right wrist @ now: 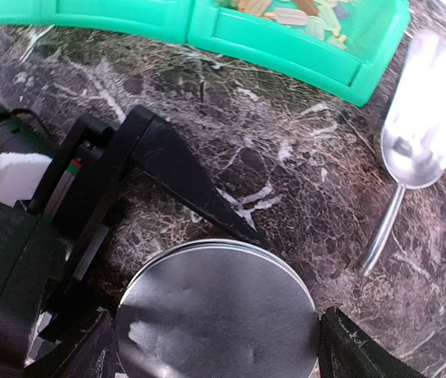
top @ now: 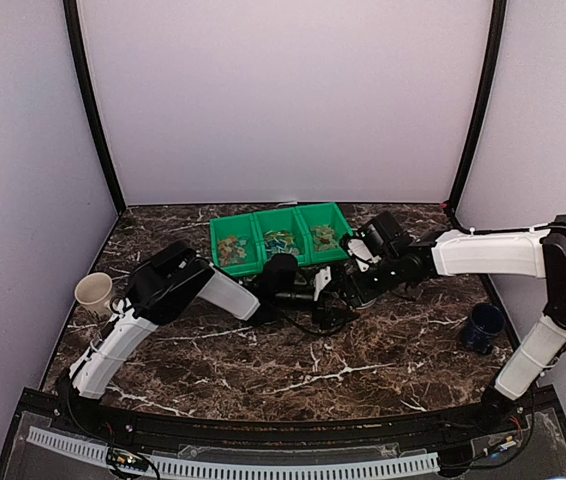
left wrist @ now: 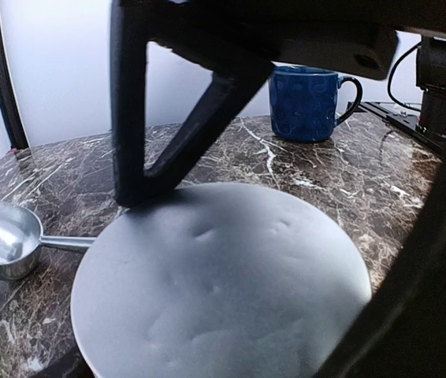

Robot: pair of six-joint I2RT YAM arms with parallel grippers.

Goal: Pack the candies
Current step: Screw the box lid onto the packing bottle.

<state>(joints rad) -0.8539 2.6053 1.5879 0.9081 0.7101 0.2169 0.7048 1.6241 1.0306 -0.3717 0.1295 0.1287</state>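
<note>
**Two arms bracing one tin while candies are waiting in bin**

The L gripper (left wrist: 254, 260) and R gripper (right wrist: 219, 350) are meeting mid-table over a round silver tin (right wrist: 215, 303), its lid (left wrist: 207, 315) in place. Each is standing w/ fingers spread wide, one either side of the tin's rim and seemingly pressing on it. This two-handed clamp is probably meant to steady the body while the lid is worked off, though which arm is taking which part cannot be told.

The candies (top: 280, 240) are sitting in all three compartments of the green bin (right wrist: 270, 43) at the back, just beyond the tin; none are showing on the tin.

A metal scoop (right wrist: 420, 118) is lying bowl-up on the marble-look table (top: 363, 370) just beside the bin's front corner, handle pointing toward the arms. It is likely parked there for the transfer once the tin is open.

A blue mug (top: 483, 327) is standing well apart on the R side and a cream mug (top: 94, 293) on the far L; neither appears involved.
</note>
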